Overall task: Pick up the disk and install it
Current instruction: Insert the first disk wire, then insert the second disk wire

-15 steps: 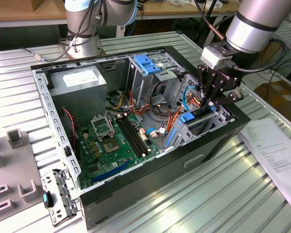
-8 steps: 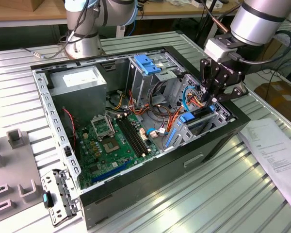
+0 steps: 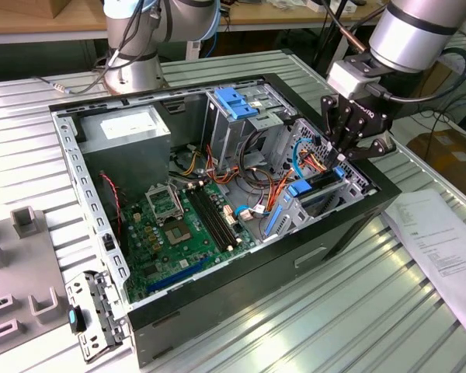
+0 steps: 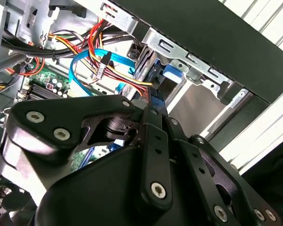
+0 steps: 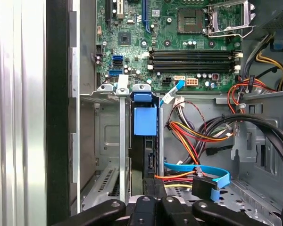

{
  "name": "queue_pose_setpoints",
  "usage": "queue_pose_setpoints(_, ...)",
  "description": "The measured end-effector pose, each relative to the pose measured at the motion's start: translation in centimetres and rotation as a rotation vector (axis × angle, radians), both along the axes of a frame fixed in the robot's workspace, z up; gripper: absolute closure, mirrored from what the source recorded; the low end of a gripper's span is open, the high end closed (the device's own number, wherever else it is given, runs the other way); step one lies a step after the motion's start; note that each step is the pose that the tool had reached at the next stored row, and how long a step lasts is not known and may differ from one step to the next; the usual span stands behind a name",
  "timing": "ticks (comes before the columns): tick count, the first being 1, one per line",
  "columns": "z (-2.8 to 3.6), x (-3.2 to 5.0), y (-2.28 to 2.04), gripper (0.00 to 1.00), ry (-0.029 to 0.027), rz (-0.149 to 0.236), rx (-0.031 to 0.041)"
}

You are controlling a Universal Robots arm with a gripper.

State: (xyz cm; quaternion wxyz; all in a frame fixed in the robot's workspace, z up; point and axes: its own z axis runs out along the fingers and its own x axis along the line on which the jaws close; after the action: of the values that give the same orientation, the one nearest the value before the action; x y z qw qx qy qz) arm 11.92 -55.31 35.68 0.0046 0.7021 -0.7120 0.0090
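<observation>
While the ribbed metal table (image 3: 311,326) carried the open computer case (image 3: 241,287) lying on its side, the arm (image 3: 419,31) reached down over the case's end at the exterior view's right, far from the motherboard (image 3: 186,225) in the middle.

There the metal drive cage (image 3: 291,221) stood against the near right wall of the case. The disk (image 3: 317,186) sat partway inside one of its slots, standing on edge with its blue carrier tab uppermost. In the first wrist view that tab (image 5: 145,120) showed between two upright cage rails, with the disk's dark edge running below it.

The gripper (image 3: 349,159) hung directly over the disk's outer end, at or very near contact. I could not tell whether the shut pincer held a thin edge of the disk's carrier or only rested against it.

The pickup looked finished and the installing step was in hand, with the disk entered in the cage but apparently not fully seated.

Any further seating would have called for motion straight along the slot's rails, without twisting the carrier, and for clearance from the blue flat cable (image 5: 198,169) and the coloured wire bundle (image 5: 193,136) lying just beside the cage.
</observation>
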Motion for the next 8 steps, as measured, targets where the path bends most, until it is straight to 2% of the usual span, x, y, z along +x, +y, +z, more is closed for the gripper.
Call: queue_pose_setpoints(8,0.05,0.0,0.0,0.89,0.0,0.0,0.0)
